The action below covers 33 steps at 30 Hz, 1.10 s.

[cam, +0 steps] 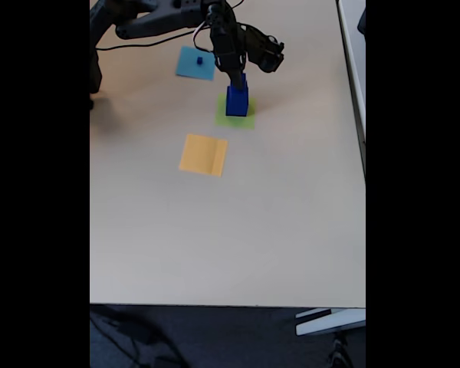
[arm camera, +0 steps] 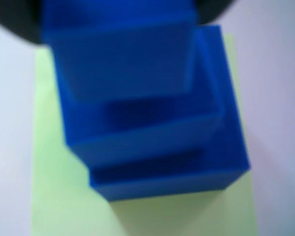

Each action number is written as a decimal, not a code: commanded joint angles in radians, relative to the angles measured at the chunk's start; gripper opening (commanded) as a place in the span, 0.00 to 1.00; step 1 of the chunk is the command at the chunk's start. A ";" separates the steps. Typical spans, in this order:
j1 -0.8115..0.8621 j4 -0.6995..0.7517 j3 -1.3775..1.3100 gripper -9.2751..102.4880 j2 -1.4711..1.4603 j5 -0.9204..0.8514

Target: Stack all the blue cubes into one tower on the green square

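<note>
I see my gripper (cam: 238,75) grasping the top of the blue cubes (cam: 237,100), stacked on the green square (cam: 248,120); bare table (cam: 291,199) lies nearer.

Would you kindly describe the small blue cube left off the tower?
On the beige table, find the light-blue paper square at the far end. The tiny dark-blue cube sits on it, alone, unlike the stacked cubes on the green square.

No readable text, labels, numbers or signs anywhere.
</note>
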 commanded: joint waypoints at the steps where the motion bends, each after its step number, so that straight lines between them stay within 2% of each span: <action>1: 0.009 -0.009 -0.005 0.09 0.028 -0.006; 19: 0.006 -0.014 -0.006 0.17 0.020 -0.003; 26: 0.005 -0.017 -0.006 0.27 0.020 -0.006; 33: 0.005 -0.021 -0.006 0.32 0.018 -0.009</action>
